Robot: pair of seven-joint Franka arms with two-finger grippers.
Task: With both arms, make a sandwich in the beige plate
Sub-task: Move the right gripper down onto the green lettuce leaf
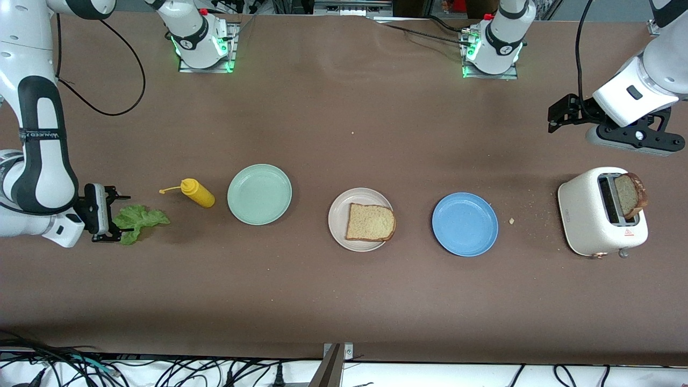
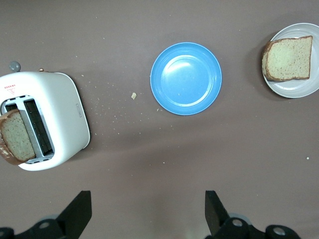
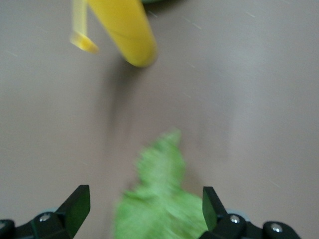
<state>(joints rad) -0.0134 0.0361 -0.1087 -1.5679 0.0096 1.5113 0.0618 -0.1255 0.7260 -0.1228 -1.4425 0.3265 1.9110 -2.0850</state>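
The brown counter (image 1: 344,301) is carrying everything, with both arms standing along its edge farthest from the front camera. The white toaster (image 1: 596,215) is sitting at the left arm's end, a bread slice (image 1: 630,194) sticking up out of one slot, leaning a little. The left end effector (image 1: 561,115) is hanging over bare counter near the toaster, fingers spread wide and holding nothing.

The blue plate (image 1: 465,223), the beige plate (image 1: 339,220) and the mint-green plate (image 1: 259,194) are lying in a row across the middle. A square bread slice (image 1: 370,222) is lying flat on the beige plate, overhanging the rim toward the left arm's end.

The yellow mustard bottle (image 1: 198,193) is standing upright beside the green plate, its nozzle pointing toward the right arm's end. The lettuce leaf (image 1: 137,221) is lying flat, its long axis running along the counter's length. The right end effector (image 1: 115,215) is sitting low over the leaf's end, fingers wide apart on either side of it, not gripping.
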